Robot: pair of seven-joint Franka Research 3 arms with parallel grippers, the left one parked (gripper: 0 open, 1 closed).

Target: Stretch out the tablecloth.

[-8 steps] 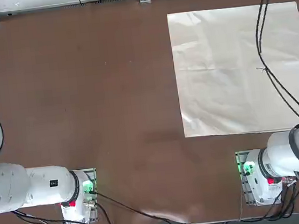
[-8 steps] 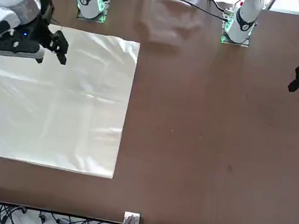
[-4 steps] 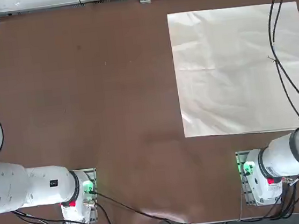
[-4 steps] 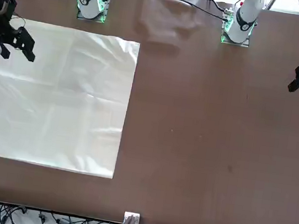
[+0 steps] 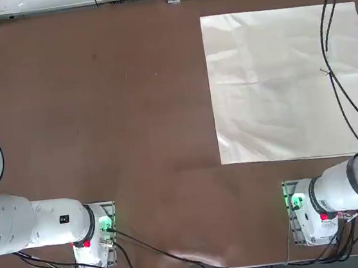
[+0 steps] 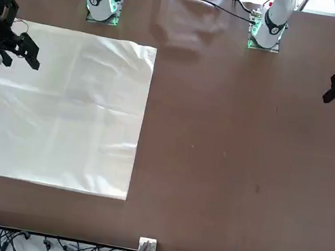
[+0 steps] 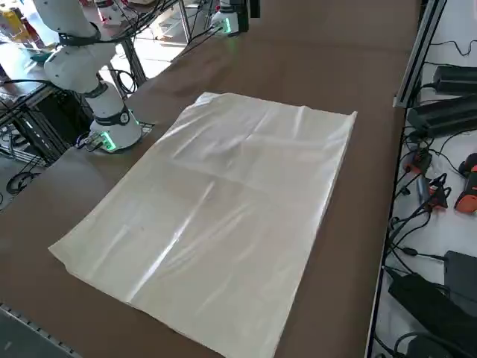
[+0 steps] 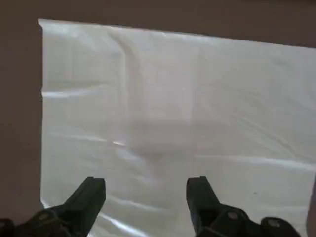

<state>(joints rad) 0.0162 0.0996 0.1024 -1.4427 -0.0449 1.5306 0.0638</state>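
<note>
Your cloth (image 7: 216, 216) lies flat on the tabletop (image 6: 234, 141), so it looks basically stretched. Your right tool (image 8: 145, 197) hangs wide and empty above it, probably to avoid dragging creases.

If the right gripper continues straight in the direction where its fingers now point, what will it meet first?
Most likely the tablecloth: the right gripper points toward it, though how far above it is unclear.

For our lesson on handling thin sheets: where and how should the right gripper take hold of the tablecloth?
Probably pinch a corner from above: the tablecloth lies flat and thin. The right gripper hovers open over it.
</note>
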